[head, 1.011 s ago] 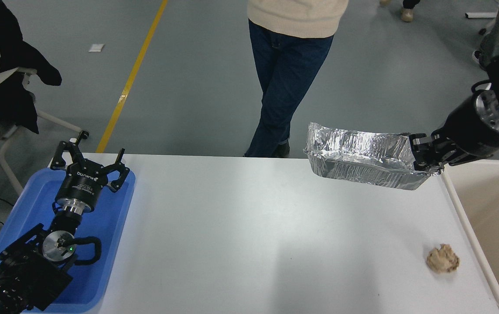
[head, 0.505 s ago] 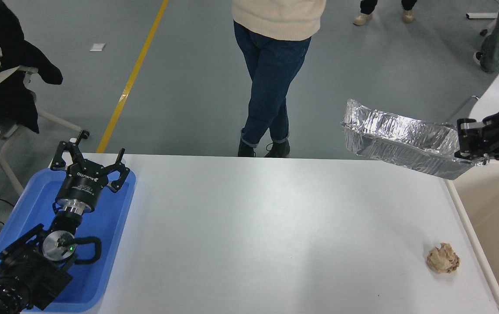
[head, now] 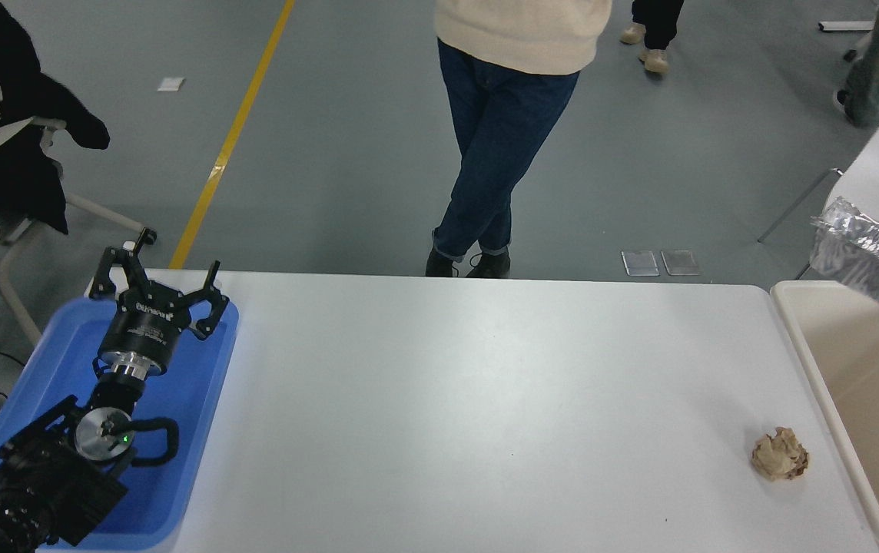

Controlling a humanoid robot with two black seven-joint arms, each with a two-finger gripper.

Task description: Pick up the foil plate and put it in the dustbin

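Note:
The shiny wrinkled foil plate (head: 874, 257) hangs in the air at the right edge, above the far part of the cream-beige dustbin (head: 793, 338). Only its left end shows; the rest runs out of the picture. The dustbin stands at the table's right end with its mouth open upward. My right gripper is out of view past the right edge. My left gripper (head: 155, 288) is parked at the lower left over the blue tray, open and empty.
A flat blue tray (head: 194, 430) lies at the table's left end under the left arm. A small tan paper wad (head: 780, 455) lies near the front right, next to the dustbin. A person (head: 505, 115) stands at the far edge; another sits far left.
The foil plate has moved right and a little up, from over the table's far right corner to above the dustbin. The right gripper has left the picture. The left arm has not moved.

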